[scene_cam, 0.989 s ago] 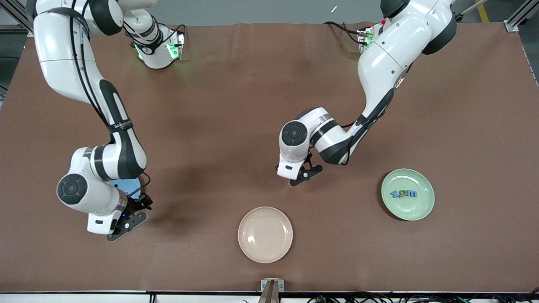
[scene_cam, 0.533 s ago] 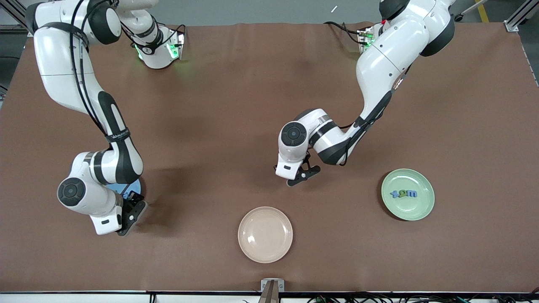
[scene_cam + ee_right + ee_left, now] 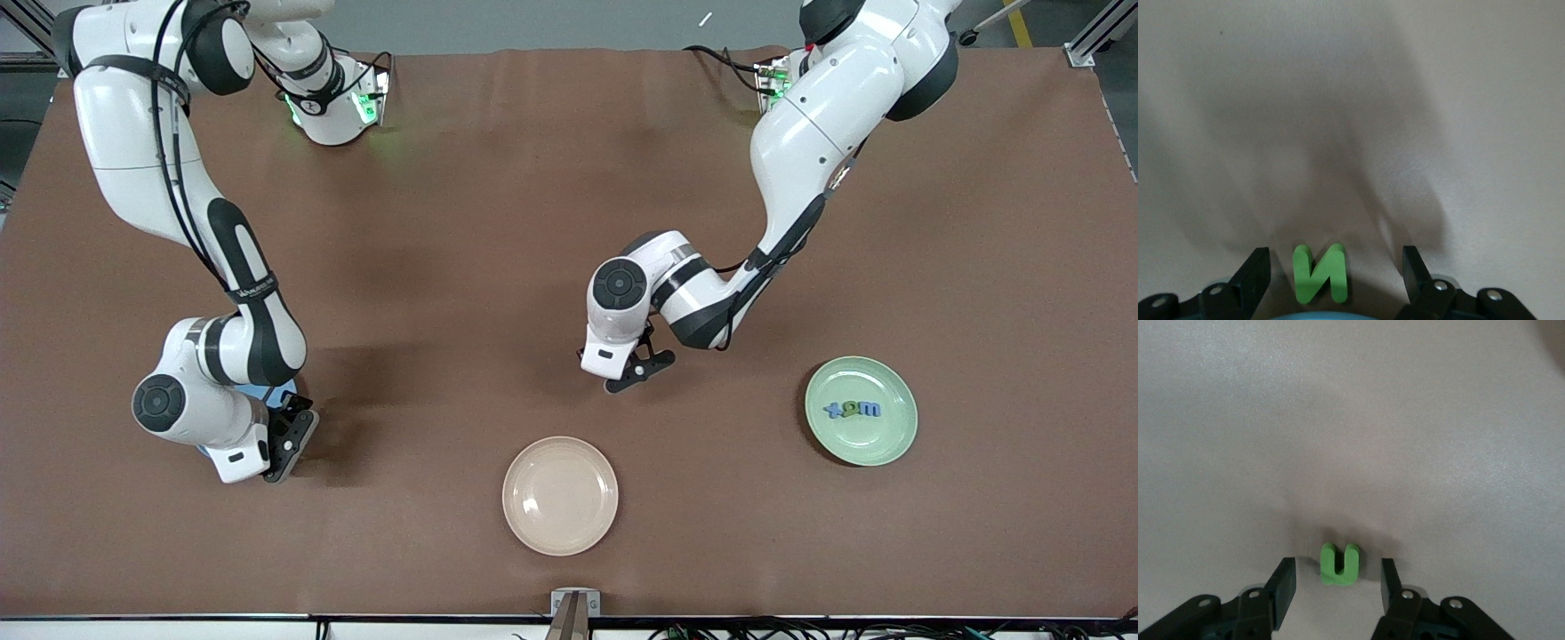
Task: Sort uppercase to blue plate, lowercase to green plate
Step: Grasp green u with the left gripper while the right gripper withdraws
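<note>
the right gripper [image 3: 289,442] has swung in beside the blue plate [image 3: 277,391], jaws wide around the green n [image 3: 1319,273], not gripping; the sort is nearly finishing. the left gripper [image 3: 638,372] is hanging half-open around the green u [image 3: 1339,563], a matte foam block bound for the glossy green plate [image 3: 898,440].

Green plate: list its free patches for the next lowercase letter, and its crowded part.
Green plate: the three letters crowd its middle in one row. Bare rings lie between that row and the rim, both nearer to and farther from the front camera. The beige plate holds nothing.
</note>
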You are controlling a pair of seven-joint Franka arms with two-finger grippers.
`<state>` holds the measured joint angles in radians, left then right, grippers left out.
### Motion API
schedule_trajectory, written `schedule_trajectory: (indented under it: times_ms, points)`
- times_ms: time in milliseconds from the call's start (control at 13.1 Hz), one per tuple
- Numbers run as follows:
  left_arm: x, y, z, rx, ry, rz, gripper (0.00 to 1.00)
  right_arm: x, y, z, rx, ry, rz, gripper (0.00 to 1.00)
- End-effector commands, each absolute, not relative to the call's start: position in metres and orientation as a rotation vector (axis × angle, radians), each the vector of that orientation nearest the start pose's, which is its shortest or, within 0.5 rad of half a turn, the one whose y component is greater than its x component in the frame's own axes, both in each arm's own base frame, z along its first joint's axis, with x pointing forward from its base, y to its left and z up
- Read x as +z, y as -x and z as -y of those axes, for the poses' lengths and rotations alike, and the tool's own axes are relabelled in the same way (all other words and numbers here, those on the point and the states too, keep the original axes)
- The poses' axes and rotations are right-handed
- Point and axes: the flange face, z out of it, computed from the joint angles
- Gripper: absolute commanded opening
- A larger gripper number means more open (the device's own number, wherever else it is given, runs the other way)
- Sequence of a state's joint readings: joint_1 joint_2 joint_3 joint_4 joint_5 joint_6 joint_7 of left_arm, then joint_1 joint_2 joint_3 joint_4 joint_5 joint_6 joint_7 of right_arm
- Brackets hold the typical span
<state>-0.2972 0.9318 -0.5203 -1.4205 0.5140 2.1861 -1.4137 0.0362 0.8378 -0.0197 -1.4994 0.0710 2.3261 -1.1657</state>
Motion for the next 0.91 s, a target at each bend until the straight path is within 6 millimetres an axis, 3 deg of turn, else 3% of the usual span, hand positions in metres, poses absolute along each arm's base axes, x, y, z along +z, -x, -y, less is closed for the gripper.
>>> schedule_trajectory:
  times_ms: [0,76,228,380,533,685,837]
  points:
    - [0.183,-0.558,0.462,0.011,3.047,0.699,0.60,0.163,-0.700,-0.014,-0.033,2.588,1.664,0.77]
    - [0.183,-0.558,0.462,0.014,3.047,0.702,0.60,0.162,-0.699,-0.014,-0.029,2.585,1.666,0.64]
    - [0.184,-0.558,0.462,0.016,3.048,0.708,0.59,0.163,-0.699,-0.015,-0.032,2.583,1.669,0.29]
    - [0.183,-0.558,0.462,0.018,3.048,0.703,0.59,0.164,-0.699,-0.015,-0.030,2.579,1.672,0.13]
    - [0.184,-0.559,0.462,0.011,3.049,0.696,0.59,0.170,-0.702,-0.020,-0.045,2.577,1.685,0.04]
    - [0.181,-0.558,0.461,0.011,3.046,0.688,0.59,0.190,-0.709,-0.041,-0.115,2.550,1.705,0.02]
    - [0.179,-0.559,0.459,0.010,3.042,0.692,0.58,0.207,-0.716,-0.046,-0.172,2.538,1.694,0.02]
